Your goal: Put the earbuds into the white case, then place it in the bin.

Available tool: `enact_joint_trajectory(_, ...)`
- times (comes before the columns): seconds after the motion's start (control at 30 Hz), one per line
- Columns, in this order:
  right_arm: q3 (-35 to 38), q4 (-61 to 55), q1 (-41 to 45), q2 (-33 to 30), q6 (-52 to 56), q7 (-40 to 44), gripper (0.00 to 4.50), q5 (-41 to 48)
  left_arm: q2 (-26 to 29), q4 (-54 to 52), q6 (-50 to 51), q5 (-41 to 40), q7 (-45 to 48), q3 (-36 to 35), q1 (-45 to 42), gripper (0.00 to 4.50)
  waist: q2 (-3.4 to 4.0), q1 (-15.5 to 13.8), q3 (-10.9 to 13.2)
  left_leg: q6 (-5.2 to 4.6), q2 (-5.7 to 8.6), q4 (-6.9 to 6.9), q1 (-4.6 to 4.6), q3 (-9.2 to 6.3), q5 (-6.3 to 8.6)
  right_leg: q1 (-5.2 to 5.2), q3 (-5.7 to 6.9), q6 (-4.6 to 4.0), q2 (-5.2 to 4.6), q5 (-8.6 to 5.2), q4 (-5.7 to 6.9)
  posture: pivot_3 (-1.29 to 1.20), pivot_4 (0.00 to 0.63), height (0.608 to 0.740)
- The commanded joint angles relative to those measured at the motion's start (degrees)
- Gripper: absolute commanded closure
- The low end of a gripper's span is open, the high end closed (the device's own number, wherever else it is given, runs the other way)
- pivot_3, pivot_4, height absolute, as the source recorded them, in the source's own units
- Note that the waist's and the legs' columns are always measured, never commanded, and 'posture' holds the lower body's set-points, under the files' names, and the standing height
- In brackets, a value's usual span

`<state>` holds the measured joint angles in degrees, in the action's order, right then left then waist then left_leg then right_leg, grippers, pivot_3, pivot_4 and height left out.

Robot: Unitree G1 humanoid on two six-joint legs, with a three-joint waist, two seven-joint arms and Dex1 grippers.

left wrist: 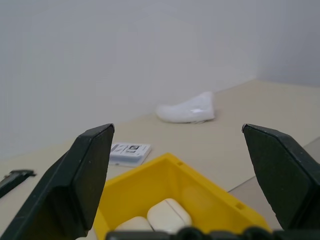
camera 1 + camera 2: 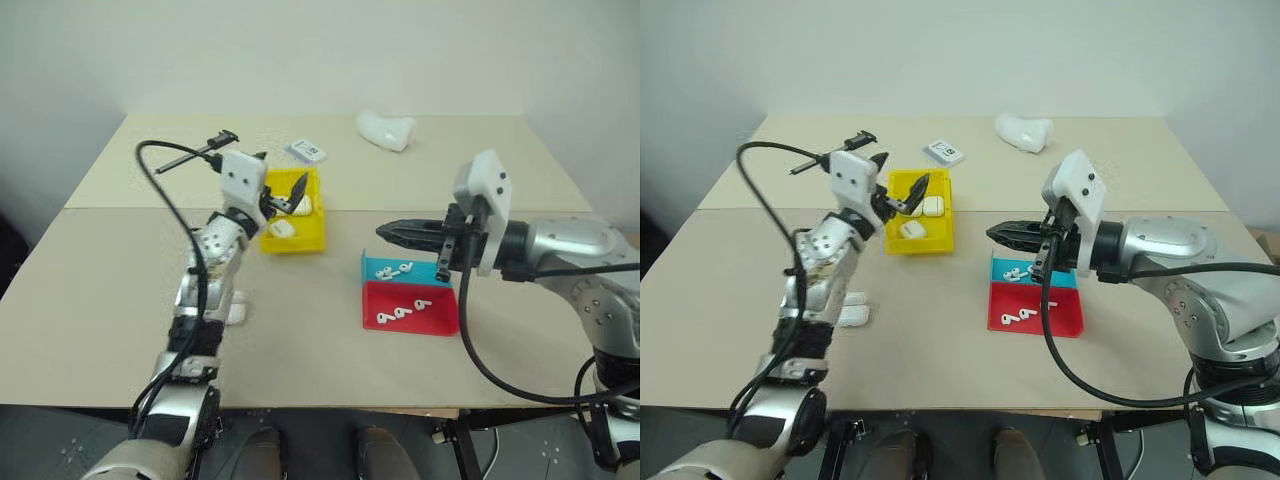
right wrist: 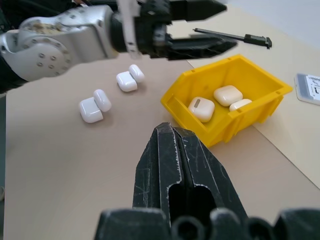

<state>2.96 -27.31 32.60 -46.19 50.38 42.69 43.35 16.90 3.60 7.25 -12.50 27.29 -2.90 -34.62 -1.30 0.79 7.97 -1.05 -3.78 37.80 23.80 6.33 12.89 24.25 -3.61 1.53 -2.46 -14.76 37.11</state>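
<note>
Fingers of the left gripper (image 2: 902, 180) stood wide apart and held nothing, poised over the near-left part of the yellow bin (image 2: 308, 238); the left wrist view looked between the two black fingers (image 1: 75, 185) straight across the bin's rim. Fingers of the right gripper (image 2: 385, 233) were pressed together with nothing between them, pointing leftward above the table (image 2: 100, 300), just over the far edge of the blue tray (image 2: 430, 272).

Inside the bin lay three closed white cases (image 3: 201, 108), as the right wrist view showed, two side by side and a third partly behind them against the wall. Two more white cases with their lids open (image 3: 95, 106) rested on the table to the left of the bin, one pair near the left arm and another (image 3: 129, 78) a little farther on.

Several earbuds (image 2: 395, 269) lay in the blue tray, and a few more earbuds (image 2: 398, 315) lay in the red tray (image 2: 445, 322), which sat touching the blue one on its near side.

Farther back on the table sat a lumpy white object (image 2: 386, 129), a small flat white card with dark print (image 2: 307, 151) just beyond the bin, and a thin black tool (image 3: 235, 36) to the left of the card.
</note>
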Motion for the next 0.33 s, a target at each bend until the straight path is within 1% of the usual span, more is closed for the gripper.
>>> enact_joint_trajectory(0.03,1.35,-2.41,-2.93,-0.05,-2.83,-0.75,4.5,-2.11,8.07,-14.55,8.54,-10.25,10.79,-2.51,6.15,0.03,0.01,0.14,0.0,0.0,-0.02,0.0,-0.01,0.01,0.0,0.0,0.0,0.0,0.01,0.0,0.02,0.0,0.15,0.74)
enact_joint_trajectory(0.1,1.12,-2.75,-6.57,-0.4,-4.87,-0.31,4.5,-4.26,15.26,-21.53,12.88,-15.46,17.49,-3.99,12.15,0.03,0.01,0.22,-0.01,0.0,-0.04,-0.01,-0.05,0.01,0.0,-0.02,0.0,-0.01,0.01,-0.01,0.02,0.0,0.15,0.74)
enact_joint_trajectory(0.17,1.46,-3.17,-9.48,-0.74,-6.55,0.34,4.5,-5.61,20.67,-26.06,15.26,-19.84,22.29,-6.22,17.06,0.03,0.01,0.2,-0.01,0.0,-0.04,-0.02,-0.07,0.03,0.0,-0.03,0.01,-0.01,0.0,-0.01,0.01,0.0,0.15,0.74)
enact_joint_trajectory(0.23,2.22,-3.56,-11.58,-1.1,-7.63,0.9,4.5,-6.37,24.88,-30.02,18.22,-24.42,25.19,-9.41,21.64,0.03,0.01,0.02,0.0,0.01,-0.03,-0.01,-0.08,0.04,0.0,-0.03,0.0,-0.01,-0.03,-0.01,0.01,0.0,0.15,0.74)
enact_joint_trajectory(0.33,3.94,-4.63,-13.87,-1.54,-9.17,1.99,4.5,-6.5,29.47,-34.91,21.61,-29.98,28.38,-13.78,27.34,0.03,0.0,-0.12,0.0,0.01,-0.04,-0.01,-0.17,0.03,0.0,-0.12,0.04,-0.01,-0.03,-0.02,0.01,0.0,0.15,0.74)
